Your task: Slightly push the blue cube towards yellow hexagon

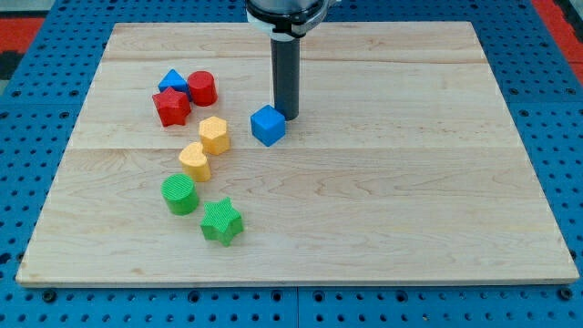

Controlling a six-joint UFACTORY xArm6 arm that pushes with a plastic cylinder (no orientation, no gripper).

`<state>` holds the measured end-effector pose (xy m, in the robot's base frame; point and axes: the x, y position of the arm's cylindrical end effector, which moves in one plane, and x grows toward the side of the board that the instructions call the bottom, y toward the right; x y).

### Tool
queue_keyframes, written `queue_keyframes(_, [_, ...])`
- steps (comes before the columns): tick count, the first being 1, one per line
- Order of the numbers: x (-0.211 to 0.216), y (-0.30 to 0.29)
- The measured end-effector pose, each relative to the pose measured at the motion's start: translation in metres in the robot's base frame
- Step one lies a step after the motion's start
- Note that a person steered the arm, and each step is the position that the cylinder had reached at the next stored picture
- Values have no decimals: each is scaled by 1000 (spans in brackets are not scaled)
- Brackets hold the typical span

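Note:
The blue cube (268, 125) sits near the middle of the wooden board (383, 182). The yellow hexagon (214, 134) stands a short way to its left, with a small gap between them. My tip (288, 116) rests on the board just to the upper right of the blue cube, close to or touching its right corner. The dark rod rises from there to the view's top.
A yellow heart (194, 160) lies below the hexagon. A green cylinder (179, 194) and a green star (221, 221) lie lower left. A red star (171, 107), a blue triangle (173, 81) and a red cylinder (201, 87) cluster at upper left. Blue pegboard surrounds the board.

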<state>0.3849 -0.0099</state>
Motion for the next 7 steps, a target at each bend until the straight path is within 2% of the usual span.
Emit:
queue_keyframes(2, [33, -15])
queue_keyframes(3, [53, 11])
queue_keyframes(4, [74, 13])
queue_keyframes(5, [91, -24])
queue_keyframes(7, [91, -44])
